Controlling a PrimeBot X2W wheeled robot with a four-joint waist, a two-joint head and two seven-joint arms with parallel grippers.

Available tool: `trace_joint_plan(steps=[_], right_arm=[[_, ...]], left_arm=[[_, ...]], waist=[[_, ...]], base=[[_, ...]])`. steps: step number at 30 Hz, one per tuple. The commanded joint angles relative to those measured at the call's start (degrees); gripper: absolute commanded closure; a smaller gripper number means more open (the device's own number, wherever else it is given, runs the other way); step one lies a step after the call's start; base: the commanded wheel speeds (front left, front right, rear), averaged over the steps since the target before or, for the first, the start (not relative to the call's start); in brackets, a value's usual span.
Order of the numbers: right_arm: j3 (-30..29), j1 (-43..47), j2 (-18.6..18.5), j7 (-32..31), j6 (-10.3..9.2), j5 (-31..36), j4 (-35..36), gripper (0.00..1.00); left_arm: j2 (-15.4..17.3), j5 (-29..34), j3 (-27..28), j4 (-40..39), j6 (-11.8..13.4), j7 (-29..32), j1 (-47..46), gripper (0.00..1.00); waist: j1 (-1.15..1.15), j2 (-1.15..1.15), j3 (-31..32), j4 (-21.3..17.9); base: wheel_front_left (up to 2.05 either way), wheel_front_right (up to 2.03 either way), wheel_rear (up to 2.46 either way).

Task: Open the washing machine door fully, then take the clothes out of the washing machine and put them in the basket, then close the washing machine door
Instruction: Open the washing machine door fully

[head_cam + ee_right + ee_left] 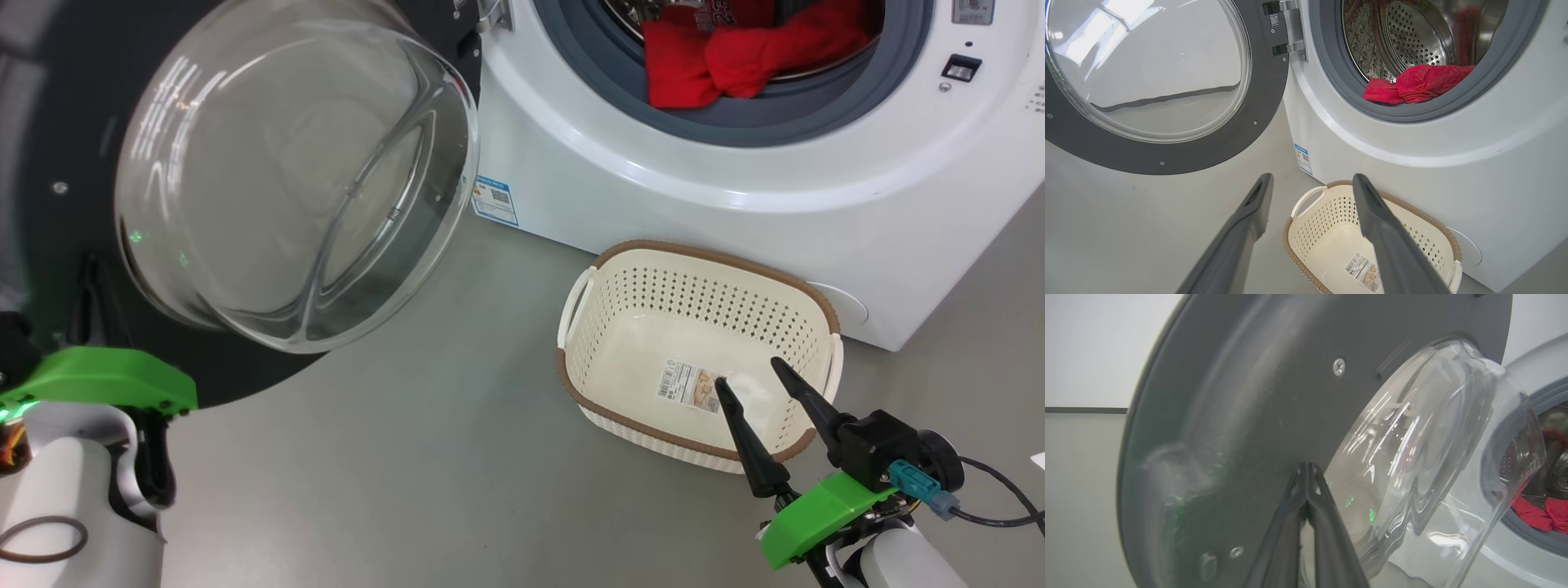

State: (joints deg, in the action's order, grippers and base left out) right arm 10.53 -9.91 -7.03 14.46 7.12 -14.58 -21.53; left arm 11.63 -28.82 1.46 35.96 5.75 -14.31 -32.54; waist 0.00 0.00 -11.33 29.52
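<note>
The washing machine door (294, 171) stands wide open, swung out to the left of the washing machine (653, 188). Its clear glass bowl bulges out from the wide dark rim.

The red clothes (735, 53) lie in a bunched heap at the front of the shiny drum (1412, 36), and they rest on the grey rubber ring at the bottom of the hole.

The basket (702, 253) sits on the grey floor (408, 457), just in front of the machine. A paper label (690, 385) lies flat on its bottom.

The right claw (747, 371) hangs over the basket. Its two dark fingers are spread apart, with nothing between them.

The left claw (1308, 467) has its fingers pressed together, and they hold nothing. The tips are right at the dark inside rim of the door. I cannot tell if they touch it.
</note>
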Motion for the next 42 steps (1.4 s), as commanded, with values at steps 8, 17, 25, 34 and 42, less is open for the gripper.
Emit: trace_joint_plan(steps=[8, 17, 25, 34, 42], right_arm=[[1.63, -1.60, 0.15, 0.54, 0.36, 0.03, 0.90, 0.00], [1.56, -1.09, 1.30, 0.54, 0.36, -0.68, 0.35, 0.00], [0.55, -0.54, 2.55, 0.54, 0.36, -1.27, 1.29, 0.00], [-3.00, 0.63, 3.58, 0.54, 0.36, -0.62, 4.55, 0.00], [-6.74, 1.92, 4.02, 0.54, 0.36, 0.13, 7.84, 0.00]], left_arm=[[1.37, 3.80, 5.44, -1.64, -0.93, -0.68, -1.86, 1.00], [-0.59, 8.21, 7.47, -7.02, -1.38, -0.68, 2.34, 0.63], [-1.84, 11.65, 7.35, -18.42, -2.55, -0.69, 6.01, 0.00], [-3.10, 14.69, 1.85, -27.16, -4.61, 0.00, 9.53, 0.00], [-4.46, 12.97, -1.87, -29.96, -8.29, 0.16, 13.23, 0.00]], waist=[[0.00, 0.00, -0.33, -0.82], [0.00, 0.00, 1.82, -0.94], [0.00, 0.00, 4.81, -2.01], [0.00, 0.00, 8.32, -6.10], [0.00, 0.00, 9.95, -11.83]], base=[[0.00, 0.00, 0.00], [0.00, 0.00, 0.00], [0.00, 0.00, 0.00], [0.00, 0.00, 0.00], [0.00, 0.00, 0.00]])
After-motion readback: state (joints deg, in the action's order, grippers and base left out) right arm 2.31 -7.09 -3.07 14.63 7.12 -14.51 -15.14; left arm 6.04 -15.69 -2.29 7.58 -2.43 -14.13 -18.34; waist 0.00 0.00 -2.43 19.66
